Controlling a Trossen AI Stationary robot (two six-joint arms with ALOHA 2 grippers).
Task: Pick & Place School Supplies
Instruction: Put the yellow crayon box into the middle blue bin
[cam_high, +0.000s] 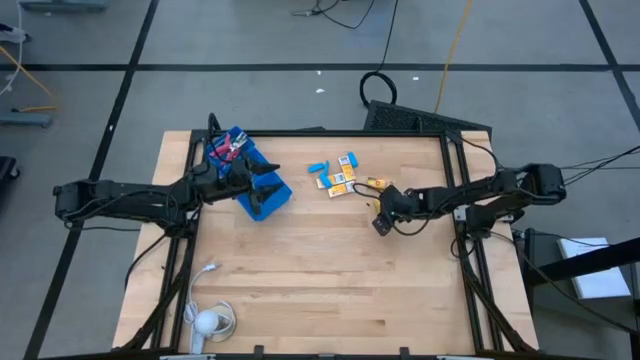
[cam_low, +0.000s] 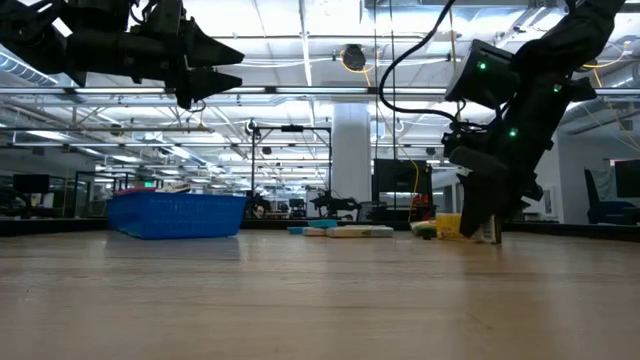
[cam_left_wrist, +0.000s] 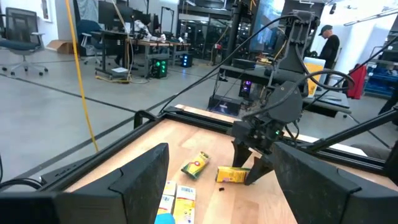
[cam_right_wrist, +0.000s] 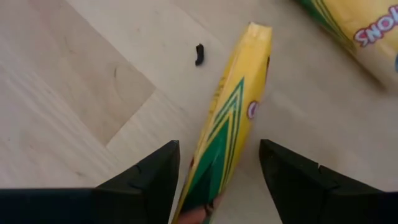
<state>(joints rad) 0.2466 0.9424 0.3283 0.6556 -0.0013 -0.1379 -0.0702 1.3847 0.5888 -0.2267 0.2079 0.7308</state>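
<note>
Yellow crayon box (cam_right_wrist: 230, 118) between lowered right pincer (cam_right_wrist: 217, 180) fingers

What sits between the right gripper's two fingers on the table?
A yellow-and-green crayon box lies between the open fingers of the right gripper, shown in the right wrist view.

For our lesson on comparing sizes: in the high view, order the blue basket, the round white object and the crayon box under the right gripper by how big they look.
1. Blue basket, clearly largest.
2. Round white object.
3. Crayon box, smallest, though partly hidden by the right gripper, so this is less sure.
</note>
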